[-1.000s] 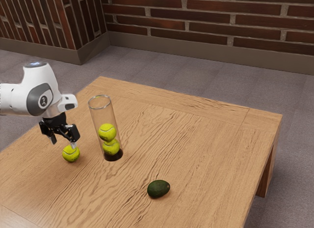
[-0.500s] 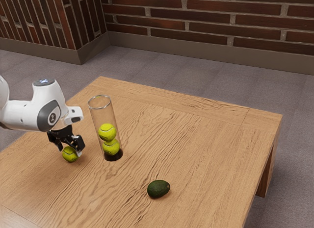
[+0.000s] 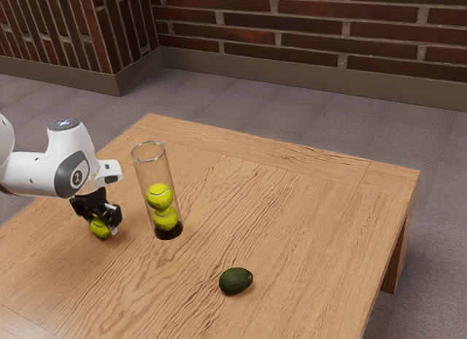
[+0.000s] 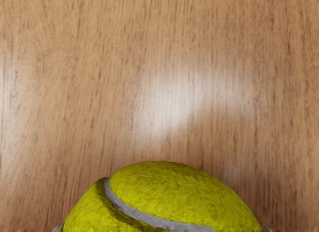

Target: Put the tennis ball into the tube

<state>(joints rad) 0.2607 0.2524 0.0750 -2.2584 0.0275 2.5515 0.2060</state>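
At the table's left part in the exterior view, the black gripper (image 3: pixel 103 226) points down and is shut on a loose tennis ball (image 3: pixel 98 230), one finger against each side. The ball is at or very near the tabletop. In the wrist view the ball (image 4: pixel 174 197) lies between the grey fingertips of the gripper (image 4: pixel 162 229). To the exterior view's right of the hand, a clear tube (image 3: pixel 149 168) stands upright with an open top and a dark base. Inside it, two tennis balls are stacked, an upper ball (image 3: pixel 160 197) on a lower ball (image 3: pixel 166 219).
A dark green avocado (image 3: pixel 236 281) lies on the wooden table (image 3: pixel 314 230), toward the exterior view's lower middle, away from the tube. The tube stands close beside the hand. Beyond the table's far edge are a grey floor (image 3: pixel 241 106) and a brick wall.
My hand has come down and toward the exterior view's right around the loose ball, and the fingers have closed on it. The ball has shifted slightly toward that view's left.
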